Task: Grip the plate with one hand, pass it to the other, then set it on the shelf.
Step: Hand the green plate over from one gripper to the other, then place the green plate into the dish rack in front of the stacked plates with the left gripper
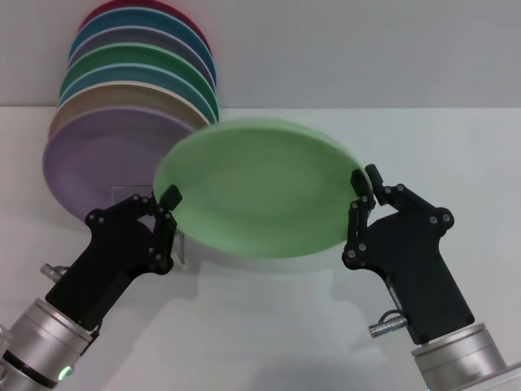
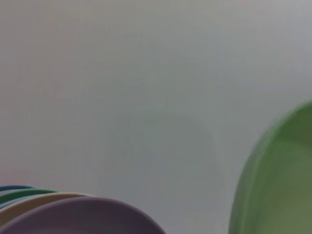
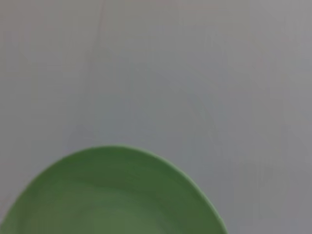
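Nearest, the left gripper [image 1: 167, 204] pinches the plate [image 1: 260, 189] at its left rim, beside the racked plates [image 1: 122, 122]; the right gripper [image 1: 364, 189] clamps the opposite rim. Releasing unevenly could tip the airborne plate into that stack.

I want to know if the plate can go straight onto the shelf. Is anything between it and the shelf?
No. The plate is held up between the right hand and left hand. Stacked plates already fill the shelf except for its front slot, the lilac one at the front facing it. The shelf itself barely shows.
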Robot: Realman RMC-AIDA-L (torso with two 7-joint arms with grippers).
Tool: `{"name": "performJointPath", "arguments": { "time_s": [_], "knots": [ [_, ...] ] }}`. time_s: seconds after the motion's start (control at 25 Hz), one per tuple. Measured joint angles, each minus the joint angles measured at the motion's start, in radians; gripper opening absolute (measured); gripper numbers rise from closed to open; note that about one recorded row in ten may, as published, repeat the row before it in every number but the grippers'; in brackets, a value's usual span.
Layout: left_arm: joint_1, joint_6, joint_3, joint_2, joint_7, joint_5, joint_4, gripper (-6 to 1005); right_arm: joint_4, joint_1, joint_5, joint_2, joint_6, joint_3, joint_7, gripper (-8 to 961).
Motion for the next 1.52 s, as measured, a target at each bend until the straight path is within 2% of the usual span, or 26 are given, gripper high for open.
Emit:
{"name": "performJointPath", "arguments": {
  "time_s": [0.32,0.44,0.56,0.76,0.92,1.16,1.24,1.36,1.4,1.52],
  "knots": [
    [0.0,0.0,-0.01,0.003,0.0,-0.004,0.0,57,0.0,0.004,-0.005,-0.005,-0.004,0.0,0.008,141],
    [0.002,0.004,-0.012,0.006,0.0,-0.029,0.0,56,0.0,-0.001,-0.014,-0.007,-0.019,-0.012,0.012,219],
    [0.009,0.025,-0.016,0.01,-0.002,-0.054,0.0,53,-0.016,-0.005,-0.045,-0.009,-0.091,-0.061,0.033,297],
    [0.025,0.082,-0.056,0.013,-0.008,-0.06,0.003,48,-0.037,-0.001,-0.069,-0.01,-0.208,-0.151,0.05,315],
    [0.042,0.161,-0.123,0.019,-0.01,-0.06,0.01,48,-0.066,0.013,-0.082,-0.008,-0.201,-0.172,0.055,315],
    [0.045,0.251,-0.228,0.036,0.006,-0.054,0.051,49,-0.14,0.024,-0.078,-0.003,-0.117,-0.14,0.11,315],
    [0.032,0.29,-0.251,0.05,0.024,-0.054,0.081,49,-0.153,0.023,-0.077,-0.003,-0.09,-0.123,0.114,315],
    [0.012,0.329,-0.256,0.071,0.083,-0.053,0.12,48,-0.165,0.019,-0.065,-0.003,-0.052,-0.098,0.114,315],
    [-0.001,0.345,-0.254,0.084,0.134,-0.052,0.142,48,-0.167,0.018,-0.054,-0.003,-0.043,-0.094,0.114,315],
    [-0.012,0.35,-0.252,0.095,0.178,-0.051,0.16,47,-0.172,0.018,0.009,-0.007,-0.028,-0.093,0.112,315]
  ]
}}
